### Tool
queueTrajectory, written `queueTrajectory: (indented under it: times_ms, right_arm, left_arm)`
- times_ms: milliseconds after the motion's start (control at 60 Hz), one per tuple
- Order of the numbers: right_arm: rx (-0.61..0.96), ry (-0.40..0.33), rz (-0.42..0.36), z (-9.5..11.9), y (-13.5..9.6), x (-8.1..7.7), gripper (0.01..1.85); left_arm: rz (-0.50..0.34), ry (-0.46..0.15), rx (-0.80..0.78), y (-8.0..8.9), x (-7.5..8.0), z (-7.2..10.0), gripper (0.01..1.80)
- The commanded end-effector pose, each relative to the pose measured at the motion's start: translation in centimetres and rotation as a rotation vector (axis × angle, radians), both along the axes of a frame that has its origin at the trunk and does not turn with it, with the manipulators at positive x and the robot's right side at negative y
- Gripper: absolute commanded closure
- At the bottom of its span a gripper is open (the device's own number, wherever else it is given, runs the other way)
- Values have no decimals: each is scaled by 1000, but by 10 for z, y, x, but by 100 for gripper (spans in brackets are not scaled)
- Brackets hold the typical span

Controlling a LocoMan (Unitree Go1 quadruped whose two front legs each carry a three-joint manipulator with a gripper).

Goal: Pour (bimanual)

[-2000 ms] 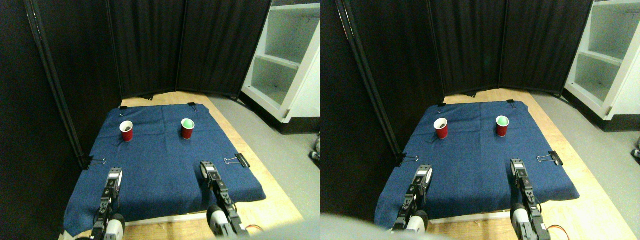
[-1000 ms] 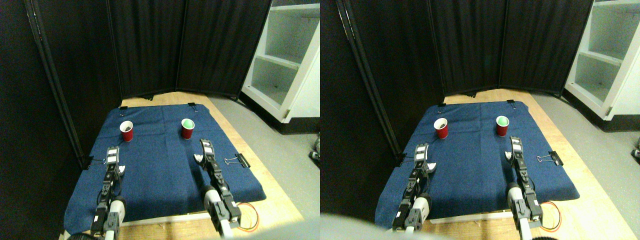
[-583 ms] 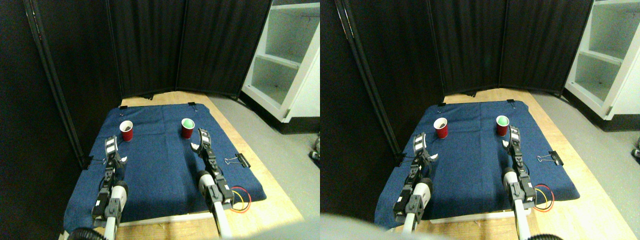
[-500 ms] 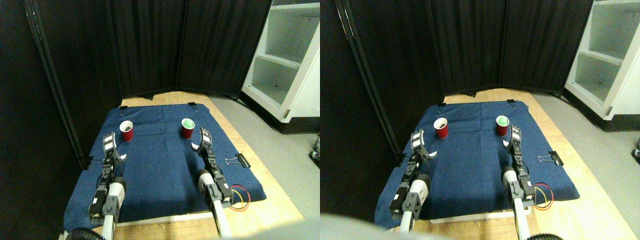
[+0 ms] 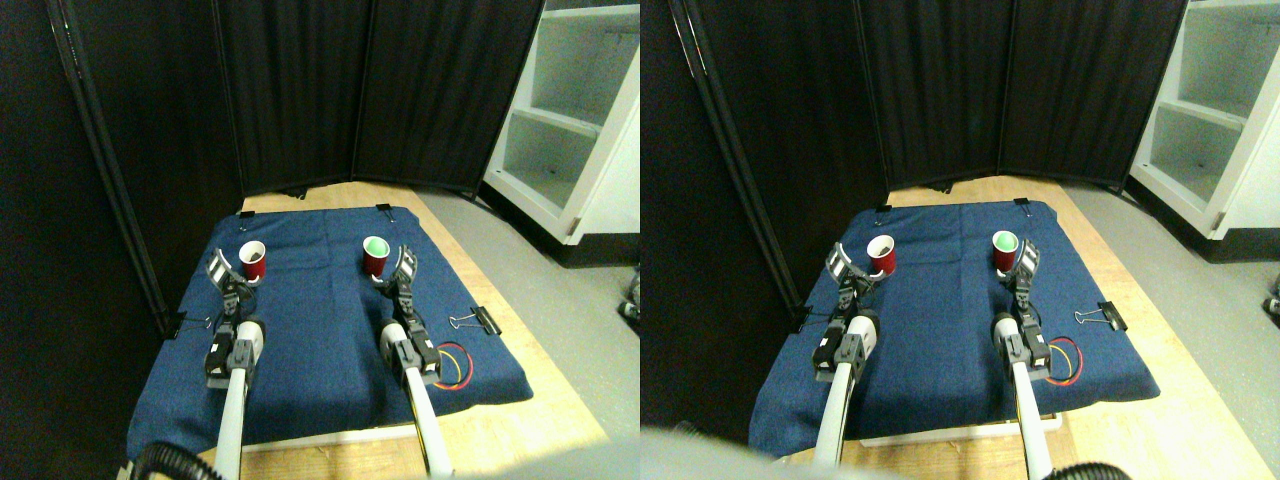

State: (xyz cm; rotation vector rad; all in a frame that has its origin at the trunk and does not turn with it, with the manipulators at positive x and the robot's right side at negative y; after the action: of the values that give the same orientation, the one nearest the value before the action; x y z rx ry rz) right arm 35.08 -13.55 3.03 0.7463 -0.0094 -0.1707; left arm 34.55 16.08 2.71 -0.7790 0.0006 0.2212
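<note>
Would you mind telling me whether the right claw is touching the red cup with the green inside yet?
Cannot tell. In the stereo pair view the right claw sits right against the red cup, overlapping its lower right side, but neither contact nor a gap shows plainly.

1. A blue cloth covers a wooden board.
2. Black binder clips pin its edges.
3. Black curtain panels stand behind.
4. A white shelf unit stands on the grey floor at right.
</note>
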Motion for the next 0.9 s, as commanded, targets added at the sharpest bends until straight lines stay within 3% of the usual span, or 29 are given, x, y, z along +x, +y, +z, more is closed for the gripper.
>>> queueTrajectory:
  times_ms: [17,100,250,400,600,733,900]
  right_arm:
    - [71,-12,-27,0,-2,7,102]
    - [164,3,-83,-2,-5,10,101]
    - [319,29,-102,-8,-10,16,94]
    - [471,1,-99,-14,-9,20,94]
    - [527,1,-102,-21,-7,22,93]
    - [597,2,-145,-25,-2,22,99]
    - [638,-2,-136,-29,-3,26,103]
  left_arm:
    - [15,-47,-57,-5,9,2,91]
    - [46,-49,-111,-6,13,-2,89]
    - [80,-58,-197,-9,18,-10,86]
    - [103,-58,-277,-13,19,-18,80]
    - [111,-33,-326,-18,14,-24,81]
    - [109,-25,-352,-15,18,-31,85]
    - [118,-18,-410,-10,23,-37,94]
